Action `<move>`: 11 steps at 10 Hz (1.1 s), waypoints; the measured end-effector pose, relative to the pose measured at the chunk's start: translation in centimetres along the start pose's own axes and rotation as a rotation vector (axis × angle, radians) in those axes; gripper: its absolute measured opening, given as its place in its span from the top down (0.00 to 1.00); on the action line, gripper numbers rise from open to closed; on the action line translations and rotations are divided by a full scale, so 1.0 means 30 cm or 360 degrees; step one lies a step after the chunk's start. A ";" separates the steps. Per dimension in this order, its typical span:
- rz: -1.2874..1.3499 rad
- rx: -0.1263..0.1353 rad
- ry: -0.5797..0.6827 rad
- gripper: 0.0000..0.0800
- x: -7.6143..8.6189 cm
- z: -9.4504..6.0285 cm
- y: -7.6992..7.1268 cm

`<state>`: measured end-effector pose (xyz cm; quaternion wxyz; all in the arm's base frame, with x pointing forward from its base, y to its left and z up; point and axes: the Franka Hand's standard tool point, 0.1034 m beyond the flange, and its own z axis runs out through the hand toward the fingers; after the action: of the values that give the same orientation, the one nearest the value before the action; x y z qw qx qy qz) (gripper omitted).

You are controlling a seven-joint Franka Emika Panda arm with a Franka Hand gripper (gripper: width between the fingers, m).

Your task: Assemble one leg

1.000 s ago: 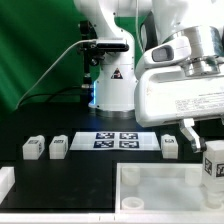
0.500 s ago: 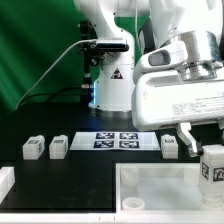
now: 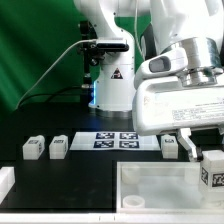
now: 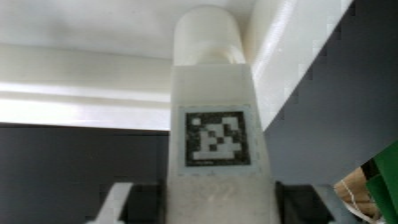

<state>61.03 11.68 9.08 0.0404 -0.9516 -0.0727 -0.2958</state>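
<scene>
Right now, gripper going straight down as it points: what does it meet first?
Probably the white panel below. The gripper is shut on the leg, so the leg's lower end would touch first; depth is unclear from these views.

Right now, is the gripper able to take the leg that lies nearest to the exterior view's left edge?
Probably not yet: the gripper is shut on another leg, which it must first let go. The way to the leftmost leg itself looks free.

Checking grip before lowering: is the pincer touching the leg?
Touching. The wrist view shows the leg clamped in the pincer, with no gap on either side.
</scene>
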 end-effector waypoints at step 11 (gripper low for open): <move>0.0000 -0.0015 0.0000 0.19 0.000 0.002 0.003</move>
<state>61.08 11.60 9.04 0.0360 -0.9518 -0.0712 -0.2962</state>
